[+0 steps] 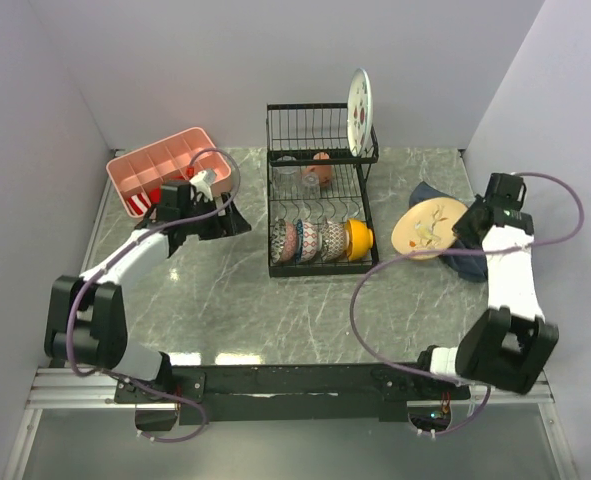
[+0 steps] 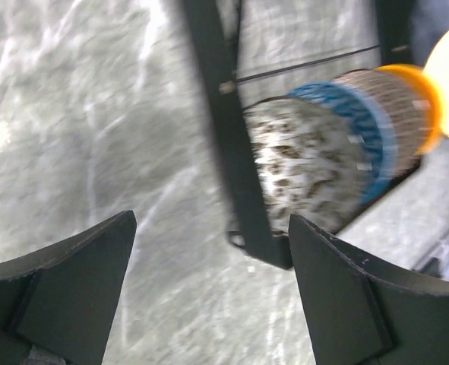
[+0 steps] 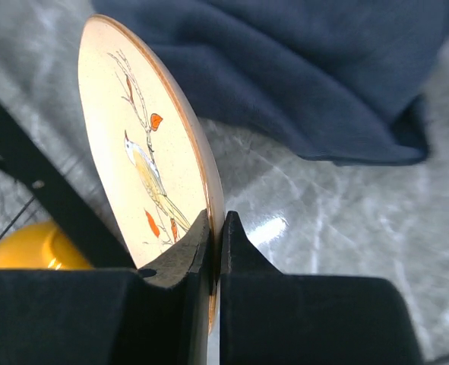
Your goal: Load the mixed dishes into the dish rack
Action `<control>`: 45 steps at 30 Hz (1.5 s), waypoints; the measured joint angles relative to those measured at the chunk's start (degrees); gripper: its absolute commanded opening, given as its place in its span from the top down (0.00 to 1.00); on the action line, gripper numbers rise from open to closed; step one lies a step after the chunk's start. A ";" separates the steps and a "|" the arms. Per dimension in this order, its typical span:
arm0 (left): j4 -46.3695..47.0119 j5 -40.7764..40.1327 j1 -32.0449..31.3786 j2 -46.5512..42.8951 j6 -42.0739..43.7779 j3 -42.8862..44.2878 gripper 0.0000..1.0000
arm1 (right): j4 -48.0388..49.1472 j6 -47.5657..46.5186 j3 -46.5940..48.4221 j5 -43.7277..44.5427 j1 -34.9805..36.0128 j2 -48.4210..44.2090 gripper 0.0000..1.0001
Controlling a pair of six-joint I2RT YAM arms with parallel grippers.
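The black wire dish rack (image 1: 320, 205) stands at mid table. Its front slots hold the patterned small bowls (image 1: 305, 241) and the orange bowl (image 1: 359, 239). The terracotta cup (image 1: 318, 169) and a clear glass (image 1: 287, 165) sit in its back section, and the white watermelon plate (image 1: 359, 110) stands upright at its top right. My right gripper (image 3: 216, 228) is shut on the rim of the cream bird-motif plate (image 3: 144, 160), held tilted above the table right of the rack (image 1: 430, 226). My left gripper (image 2: 209, 251) is open and empty, left of the rack, facing the grey bowl (image 2: 308, 163).
A pink compartmented tray (image 1: 170, 168) with red items sits at the back left. A dark blue cloth (image 1: 470, 255) lies on the table under and behind the held plate, also in the right wrist view (image 3: 308, 68). White walls close in the table on three sides.
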 measured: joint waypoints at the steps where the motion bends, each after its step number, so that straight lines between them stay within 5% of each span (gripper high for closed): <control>1: 0.92 0.90 0.11 -1.44 -0.61 -0.59 0.12 | -1.11 -0.87 0.59 0.74 0.17 -2.58 1.00; 8: 5.18 4.35 0.15 -12.09 -3.23 -7.41 0.12 | -7.74 -6.21 4.70 5.53 8.00 -19.58 1.00; 13: 7.69 4.72 0.15 -17.86 -4.50 -12.48 0.12 | -15.10 -10.10 14.32 1.22 10.60 -26.05 1.00; 27: 9.75 4.68 2.78 -21.46 -5.73 -14.88 0.12 | -16.81 -15.96 39.58 -13.31 23.04 -14.19 1.00; 35: 9.81 4.85 6.88 -24.24 -6.62 -17.14 0.12 | -13.60 -20.74 56.28 4.33 39.63 1.88 1.00; 45: 9.88 5.11 15.28 -24.26 -8.41 -17.51 0.12 | 6.23 -28.30 60.61 42.75 56.30 16.48 1.00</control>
